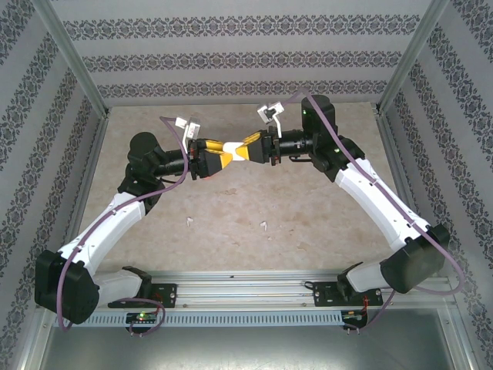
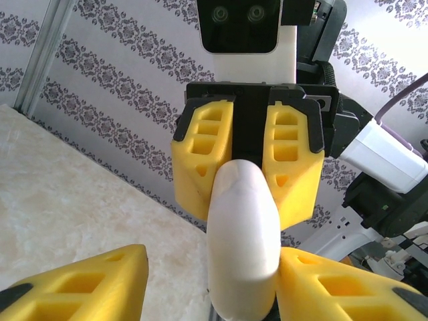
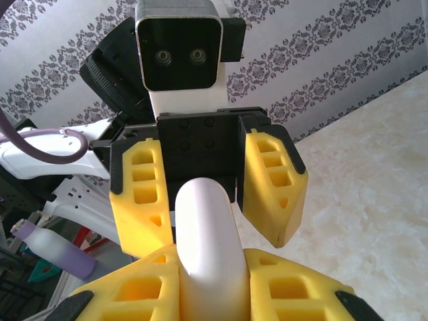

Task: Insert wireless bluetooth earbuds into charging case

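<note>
Charging case [image 3: 207, 247] is held mid-air betw. both pincers, well above the worktop [image 1: 308, 223]. Right pincer [image 3: 210, 294] is clamped on one end, pads snug both sides. Left pincer [image 2: 221, 287] is spread round the other end, w/ one finger [image 2: 334, 287] touching and the other finger [image 2: 87, 281] apart. A white earbud [image 1: 189, 222] and a second white earbud [image 1: 264, 224], prob., lie on the worktop below the pincers.

Risk: w/ one firm grip on a smooth, rounded shell, the case could be levered out and dropped if the left pincer is shut off-centre.

The finger gap is made plain by the left wrist view; from the top it's too small to judge. The earbuds' places are given by the top view.
</note>
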Robot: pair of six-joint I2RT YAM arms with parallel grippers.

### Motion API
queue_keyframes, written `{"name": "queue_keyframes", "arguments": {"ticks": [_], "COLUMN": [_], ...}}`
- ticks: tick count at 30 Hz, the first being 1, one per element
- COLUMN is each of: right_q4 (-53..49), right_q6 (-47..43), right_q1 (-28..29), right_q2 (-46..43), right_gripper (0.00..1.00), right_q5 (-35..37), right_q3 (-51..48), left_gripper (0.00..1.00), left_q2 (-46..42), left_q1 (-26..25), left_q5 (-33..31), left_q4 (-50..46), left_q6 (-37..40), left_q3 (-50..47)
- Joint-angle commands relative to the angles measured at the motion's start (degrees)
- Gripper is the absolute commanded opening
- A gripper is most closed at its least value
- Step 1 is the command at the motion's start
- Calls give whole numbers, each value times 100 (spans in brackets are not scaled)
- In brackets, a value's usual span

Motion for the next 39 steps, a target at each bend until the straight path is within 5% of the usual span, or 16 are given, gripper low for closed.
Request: {"name": "queue_keyframes", "arguments": {"ticks": [1,7,16,25,39], "right_q4": [41,-129,-143,-241,-522], "right_q6": [-151,-295,-343,-266,274], "right_q1": [65,99,99,60,-138], "right_q2": [67,94,58,284,580], "right_gripper": [13,12,23,43,54], "right_q5": [-33,8,98,101,520], "right_q3": [204,230,187,142,257], "left_gripper": [47,36,0,0,0], "left_q2": [50,86,-134,-549,-721], "left_q1": [-53,-54,-61,-55,-62], "left_q5": [86,40,-180,-137,-184], "left_q4": [-29,-38,-282,-831,-832], "left_q6": [153,152,657,1931,2113], "left_q3": [214,220,68,-89,-375]}}
